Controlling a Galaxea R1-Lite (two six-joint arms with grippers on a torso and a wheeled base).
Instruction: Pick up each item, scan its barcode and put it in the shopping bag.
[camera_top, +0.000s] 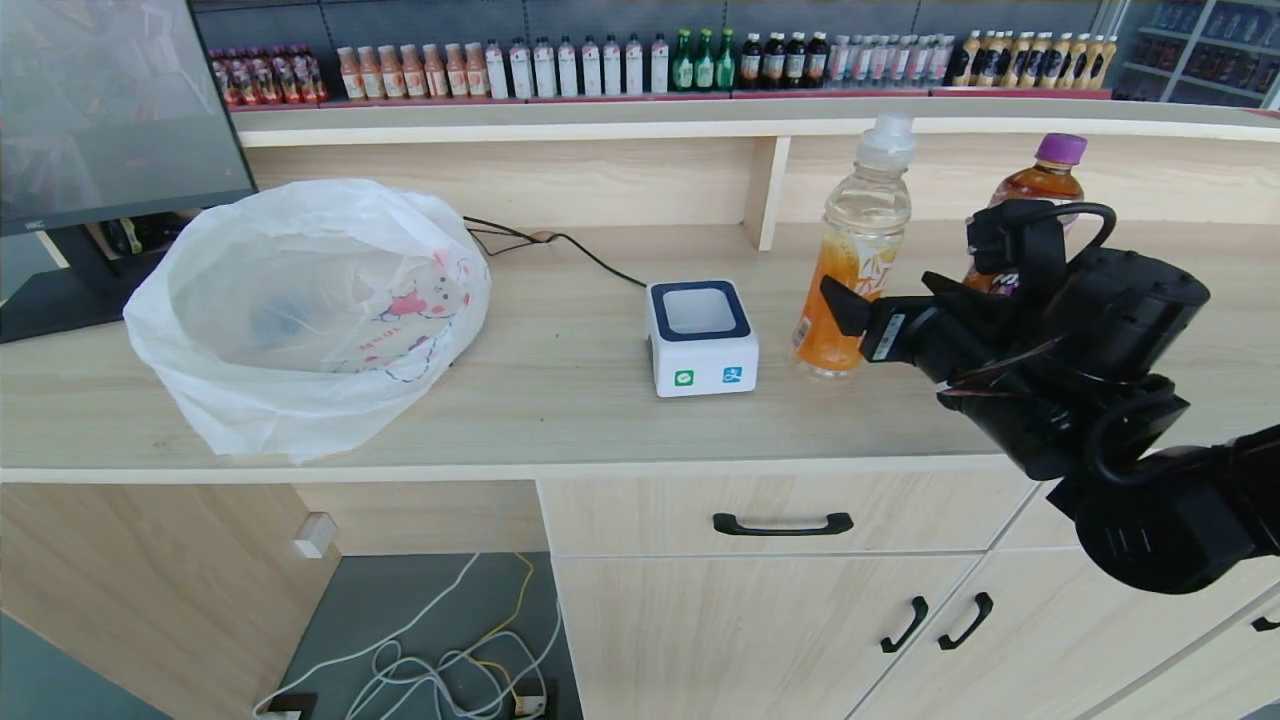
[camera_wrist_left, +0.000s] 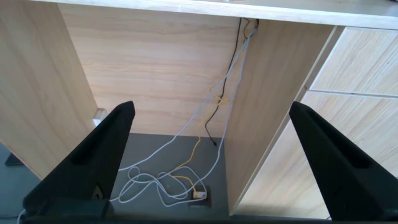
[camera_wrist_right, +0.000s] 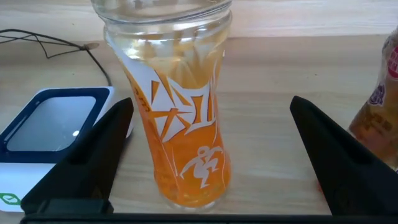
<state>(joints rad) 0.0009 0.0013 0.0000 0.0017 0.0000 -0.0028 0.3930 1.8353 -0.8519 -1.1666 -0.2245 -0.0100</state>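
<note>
Orange bottle (camera_top: 855, 260) upright on the counter (camera_top: 560, 400), just right of the scanner (camera_top: 700, 335) — purple-capped bottle (camera_top: 1045, 180) near, behind and to its right. Right gripper (camera_wrist_right: 211, 102) level with the orange bottle on its near side, fingers spread wide, not touching it. Bag (camera_top: 310, 310) open at the counter's left end. Left gripper (camera_wrist_left: 211, 106) in front of the counter, about level with its top — fingers wide apart, facing cables (camera_wrist_left: 180, 168).

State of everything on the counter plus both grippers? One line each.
White plastic shopping bag: open, mouth up.
White cube barcode scanner: window facing up.
Clear orange-drink bottle, white cap: upright, capped, ungripped.
Brown-drink bottle, purple cap: upright, capped.
Right gripper: open, facing the orange-drink bottle.
Left gripper: open, empty.
</note>
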